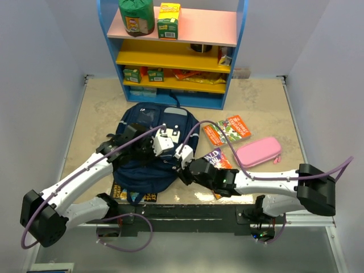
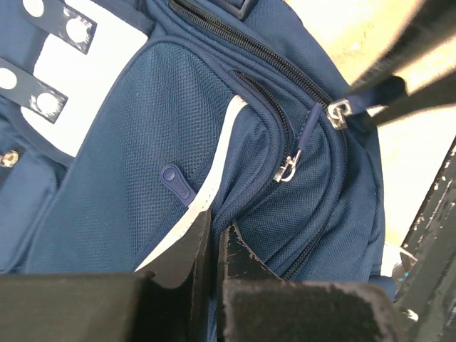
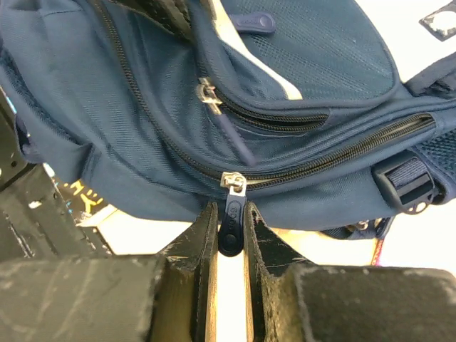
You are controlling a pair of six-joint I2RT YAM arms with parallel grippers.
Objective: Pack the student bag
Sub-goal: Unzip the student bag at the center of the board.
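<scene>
Position: the bag lies flat on the tabletop, just in front of the shelf, with its front face up and both arms reaching over its near half. Two books and a pink pencil case lie unpacked on its right side, near but outside it.

Left tool: fingers together, pinching a fold of fabric at the front pocket beside the white stripe. Judgement: this grip serves as an anchor, holding the cloth taut so the bag does not drag or bunch.

Right tool: clamped on the dark zip pull of the main zip, which hangs at the bag's near edge. The pull sits squarely between the fingers.

Condition of zip: the teeth visible in the right wrist view are parted on the right side of the slider, so the compartment reads as partly open.

Assessment: opening step in hand, with nothing seen inside the bag yet. The next move likely calls for a pull along the zip line. A pull across it risks lifting the bag or slipping off the small tab
</scene>
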